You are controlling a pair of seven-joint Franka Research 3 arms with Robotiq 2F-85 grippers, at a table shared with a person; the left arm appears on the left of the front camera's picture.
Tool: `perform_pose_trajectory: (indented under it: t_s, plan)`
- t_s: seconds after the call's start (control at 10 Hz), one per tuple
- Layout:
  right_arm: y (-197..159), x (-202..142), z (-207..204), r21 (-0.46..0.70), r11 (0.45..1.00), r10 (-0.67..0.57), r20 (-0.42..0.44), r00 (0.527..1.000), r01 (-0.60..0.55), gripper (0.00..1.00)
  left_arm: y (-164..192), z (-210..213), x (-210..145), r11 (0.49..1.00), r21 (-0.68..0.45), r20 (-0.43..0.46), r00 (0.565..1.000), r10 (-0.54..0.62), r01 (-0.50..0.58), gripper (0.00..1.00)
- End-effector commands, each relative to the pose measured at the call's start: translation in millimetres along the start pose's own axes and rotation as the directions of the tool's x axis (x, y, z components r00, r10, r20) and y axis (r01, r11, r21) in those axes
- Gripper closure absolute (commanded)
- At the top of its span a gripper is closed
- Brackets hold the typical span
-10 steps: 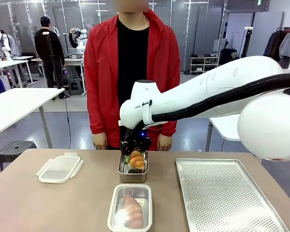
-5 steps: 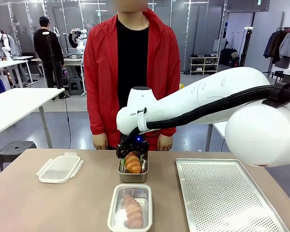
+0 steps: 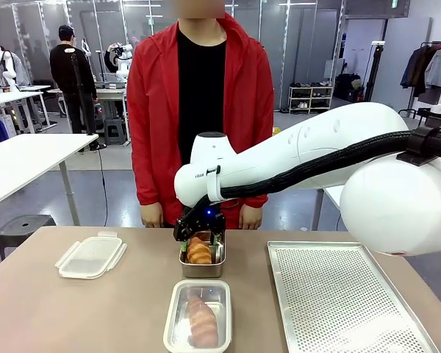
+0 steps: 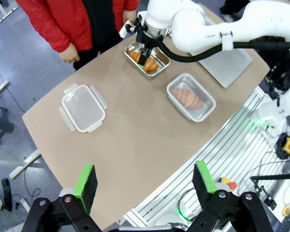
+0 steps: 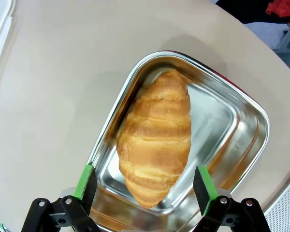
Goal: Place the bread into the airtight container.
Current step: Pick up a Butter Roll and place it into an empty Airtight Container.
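The right gripper (image 3: 199, 234) hangs just over the far steel container (image 3: 203, 266) at the table's middle, its jaws spread wide and holding nothing. In the right wrist view the two green pads (image 5: 85, 181) stand apart on either side of the near end of a croissant (image 5: 156, 135), clear of it. That croissant lies inside the container (image 5: 241, 130), along one long wall, with bare steel beside it.

A second croissant (image 3: 201, 320) lies in the near container (image 3: 176, 309), just nearer the robot than the first. A clear lid (image 3: 90, 256) rests on the table (image 3: 73, 316) at the far left. A perforated tray (image 3: 338, 294) lies at the right.

The left gripper (image 4: 145, 186) is high above the near left of the table, jaws open and empty.

A person in a red jacket (image 3: 151, 110) stands at the far side, hands (image 3: 152, 215) down at the table's edge.
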State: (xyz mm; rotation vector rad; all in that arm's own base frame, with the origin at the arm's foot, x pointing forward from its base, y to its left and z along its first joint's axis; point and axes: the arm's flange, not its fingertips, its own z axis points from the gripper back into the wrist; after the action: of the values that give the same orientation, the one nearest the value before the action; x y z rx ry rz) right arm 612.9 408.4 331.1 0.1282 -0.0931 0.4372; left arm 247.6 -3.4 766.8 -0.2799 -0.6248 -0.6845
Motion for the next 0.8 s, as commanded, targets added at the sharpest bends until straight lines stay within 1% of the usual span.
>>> perform_pose_trajectory:
  t_s: [0.0, 0.7]
  plan:
    - [-1.3, 1.2, 2.2, 0.014, 1.000, -0.006, 0.006, 1.000, 0.006, 0.00, -1.1, 1.4, 0.5, 1.000, -0.014, 0.006, 1.000, -0.011, 0.011, 0.00]
    - [-1.3, 1.2, 2.2, 0.014, 1.000, -0.006, 0.006, 1.000, 0.006, 0.00, -1.1, 1.4, 0.5, 1.000, -0.014, 0.006, 1.000, -0.011, 0.011, 0.00]
